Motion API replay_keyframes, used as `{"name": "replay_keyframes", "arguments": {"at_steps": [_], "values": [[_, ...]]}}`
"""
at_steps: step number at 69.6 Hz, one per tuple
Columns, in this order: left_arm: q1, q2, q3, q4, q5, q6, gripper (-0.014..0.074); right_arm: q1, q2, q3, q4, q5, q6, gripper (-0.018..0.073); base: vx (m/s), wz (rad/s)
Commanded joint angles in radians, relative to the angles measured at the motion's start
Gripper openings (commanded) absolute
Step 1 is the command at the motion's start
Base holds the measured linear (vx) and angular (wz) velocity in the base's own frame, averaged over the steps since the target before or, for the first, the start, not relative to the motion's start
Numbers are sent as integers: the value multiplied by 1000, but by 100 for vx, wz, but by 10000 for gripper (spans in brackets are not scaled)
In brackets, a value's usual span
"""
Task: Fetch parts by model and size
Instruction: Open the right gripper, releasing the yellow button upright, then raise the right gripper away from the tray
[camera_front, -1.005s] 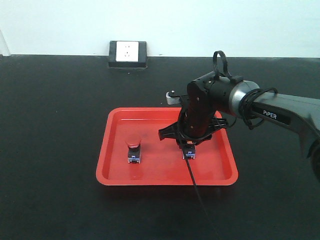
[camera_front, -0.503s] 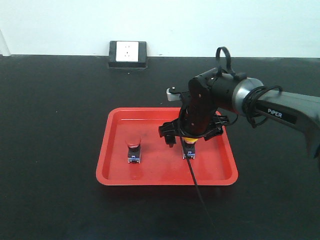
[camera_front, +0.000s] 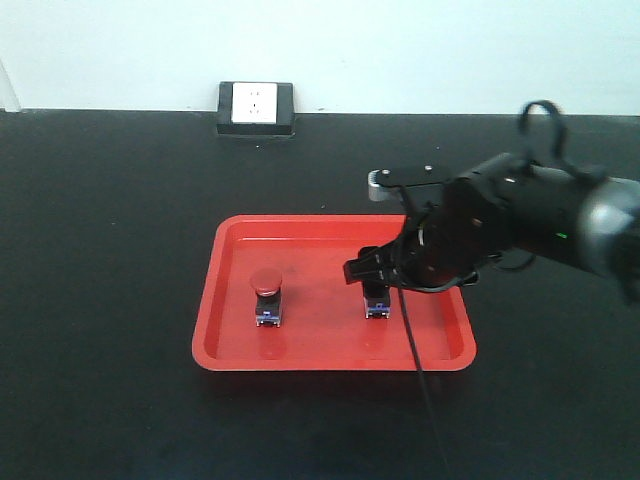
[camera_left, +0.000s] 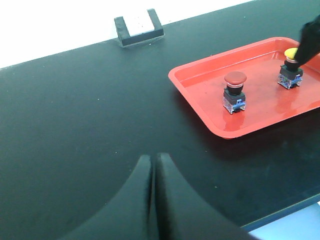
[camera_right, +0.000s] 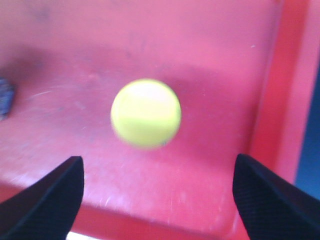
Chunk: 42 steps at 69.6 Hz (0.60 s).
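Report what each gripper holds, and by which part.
Nothing is held. The right gripper is open above the yellow-capped switch, fingers apart from it. The left gripper is shut on nothing.

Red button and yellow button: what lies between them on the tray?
Only bare tray floor between red button and yellow button, shown in the left wrist view.

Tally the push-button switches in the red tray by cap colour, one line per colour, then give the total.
Red-capped switch: 1
Yellow-capped switch: 1
Total in the red tray: 2
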Motion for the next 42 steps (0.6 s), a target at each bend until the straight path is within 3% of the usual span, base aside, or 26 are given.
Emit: {"name": "replay_keyframes", "arguments": {"at_steps": [1, 25, 42], "values": [[-1, 15, -22, 1, -68, 0, -3, -4, -152, 71, -29, -128, -3, 568, 0, 0], [-1, 15, -22, 1, -71, 0, -3, -4, -600, 388, -166, -325, -4, 548, 0, 0], [-1, 15, -22, 1, -72, 0, -3, -4, -945, 573, -193, -335, -8, 435, 0, 0]]}}
